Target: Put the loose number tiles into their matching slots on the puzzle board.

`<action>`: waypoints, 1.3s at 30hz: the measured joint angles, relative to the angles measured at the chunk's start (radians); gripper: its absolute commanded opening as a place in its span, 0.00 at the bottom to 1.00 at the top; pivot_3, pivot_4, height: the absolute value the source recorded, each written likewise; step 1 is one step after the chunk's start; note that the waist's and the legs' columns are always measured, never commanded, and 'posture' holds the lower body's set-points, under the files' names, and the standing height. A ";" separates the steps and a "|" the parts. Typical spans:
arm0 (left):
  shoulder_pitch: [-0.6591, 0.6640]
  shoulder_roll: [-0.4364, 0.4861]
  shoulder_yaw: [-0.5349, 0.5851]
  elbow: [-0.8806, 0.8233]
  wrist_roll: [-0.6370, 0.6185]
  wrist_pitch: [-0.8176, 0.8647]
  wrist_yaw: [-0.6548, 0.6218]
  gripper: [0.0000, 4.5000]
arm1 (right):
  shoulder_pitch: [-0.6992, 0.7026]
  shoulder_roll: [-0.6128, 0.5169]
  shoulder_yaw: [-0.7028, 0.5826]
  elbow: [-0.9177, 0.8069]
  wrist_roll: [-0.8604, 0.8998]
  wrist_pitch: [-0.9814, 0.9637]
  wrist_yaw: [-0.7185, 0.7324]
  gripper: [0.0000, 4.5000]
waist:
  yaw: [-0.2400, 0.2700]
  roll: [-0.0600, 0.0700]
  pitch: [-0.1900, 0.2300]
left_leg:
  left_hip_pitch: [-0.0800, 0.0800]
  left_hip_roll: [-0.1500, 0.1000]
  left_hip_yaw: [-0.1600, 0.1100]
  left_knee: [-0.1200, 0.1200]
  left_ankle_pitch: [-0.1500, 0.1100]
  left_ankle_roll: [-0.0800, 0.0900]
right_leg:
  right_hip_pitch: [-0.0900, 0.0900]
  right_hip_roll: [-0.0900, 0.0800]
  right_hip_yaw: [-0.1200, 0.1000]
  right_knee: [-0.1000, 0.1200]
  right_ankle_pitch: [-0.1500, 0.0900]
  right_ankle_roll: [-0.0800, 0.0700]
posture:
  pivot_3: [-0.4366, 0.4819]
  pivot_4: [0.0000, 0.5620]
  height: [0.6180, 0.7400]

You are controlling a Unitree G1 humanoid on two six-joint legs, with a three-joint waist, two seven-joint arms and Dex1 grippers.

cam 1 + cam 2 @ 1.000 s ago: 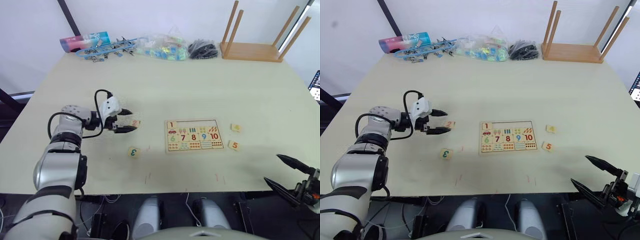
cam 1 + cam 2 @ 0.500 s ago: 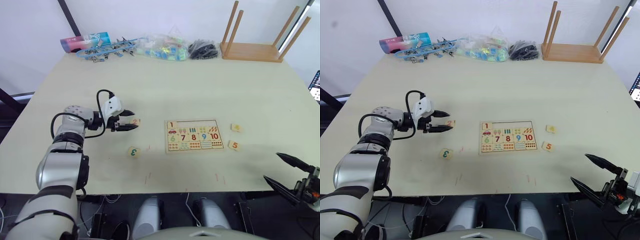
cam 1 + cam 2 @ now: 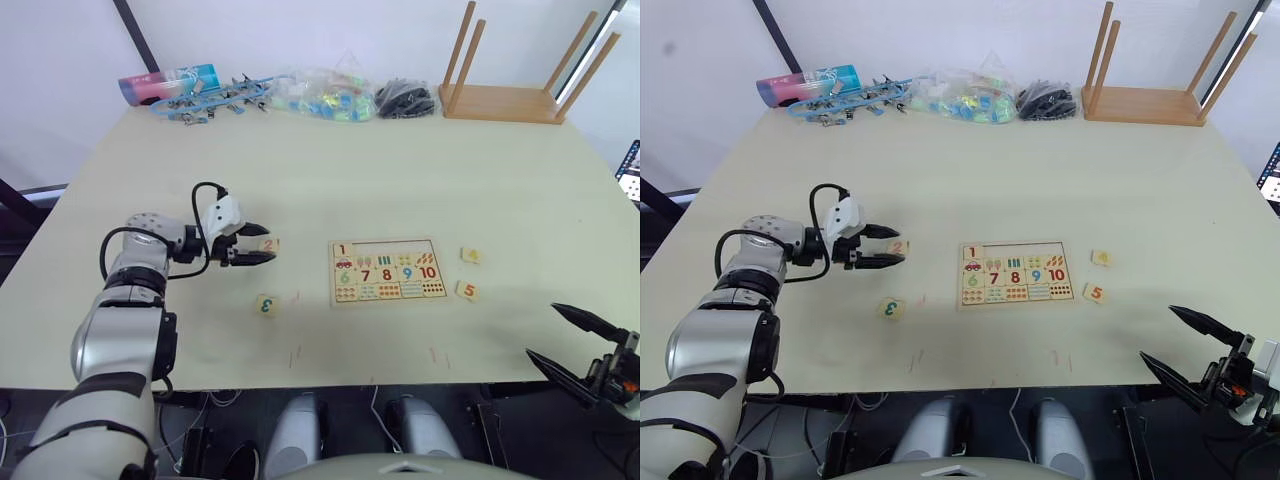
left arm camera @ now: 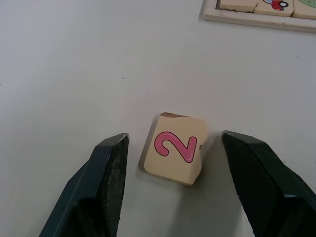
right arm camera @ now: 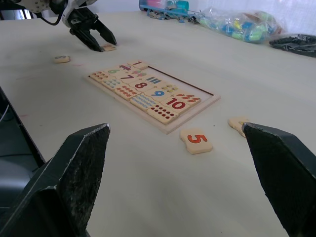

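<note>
we see left pincer (image 4: 170, 148) spread wide around 2 tile (image 4: 174, 148), not touching; right pincer (image 3: 1185, 345) wide, empty, over tabletop (image 3: 330, 170) front right corner.

Bright, even light falls on the pale cream tabletop (image 3: 400, 170), with soft, faint shadows and no glare. The right wrist view's near black fingers (image 5: 74, 173) look fairly sharp.

Head cameras look down over the table (image 3: 400, 170); wrist cameras sit low, close.
</note>
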 measured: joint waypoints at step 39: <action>0.011 0.016 0.015 -0.002 -0.007 0.015 -0.080 0.23 | 0.009 -0.006 0.020 -0.052 -0.001 0.027 -0.030 1.00 | 0.000 0.000 0.000 | 0.000 0.000 0.000 0.000 0.000 0.000 | 0.000 0.000 0.000 0.000 0.000 0.000 | 0.48 0.27 0.98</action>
